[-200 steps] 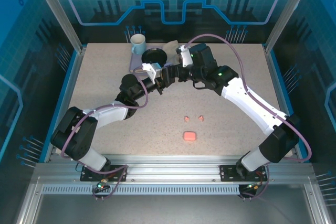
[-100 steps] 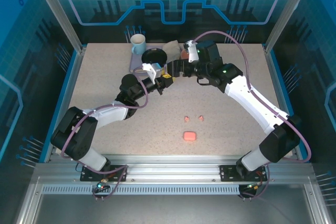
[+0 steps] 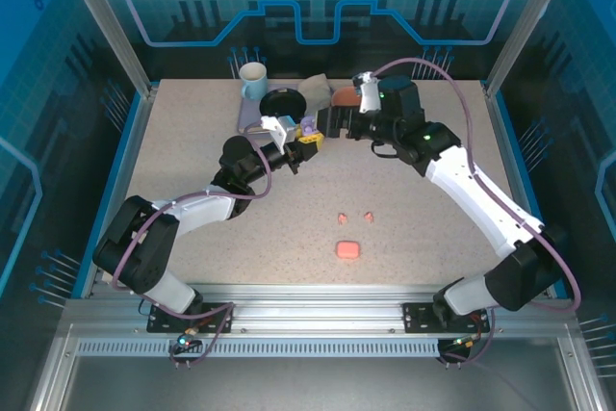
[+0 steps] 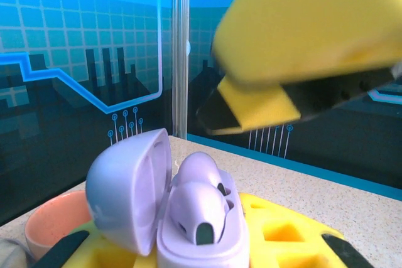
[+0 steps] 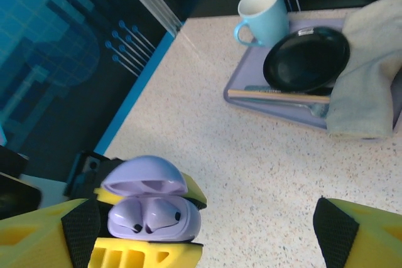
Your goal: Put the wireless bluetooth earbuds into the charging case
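Note:
My left gripper (image 3: 309, 136) is shut on a lavender charging case (image 3: 307, 126), held above the table's far middle. In the left wrist view the case (image 4: 188, 230) stands with its lid open to the left, and two lavender earbuds (image 4: 200, 199) sit in its wells. The right wrist view looks down on the same case (image 5: 154, 211) and its seated earbuds (image 5: 160, 213). My right gripper (image 3: 334, 124) hangs open just right of the case, with nothing between its fingers (image 5: 370, 236). Two salmon-pink earbuds (image 3: 343, 217) (image 3: 368, 215) lie on the table, apart from the closed pink case (image 3: 347, 250).
A lavender tray (image 3: 252, 122) at the back holds a pale blue mug (image 3: 253, 77), a black plate (image 3: 282, 102), a grey cloth (image 3: 316, 90) and wooden-handled cutlery (image 5: 276, 95). A pink bowl (image 3: 344, 97) sits behind the right gripper. Blue walls (image 3: 96, 141) ring the table.
My right gripper has drawn back to the right, away from the left gripper, uncovering the open lavender case. The left arm has stayed still.

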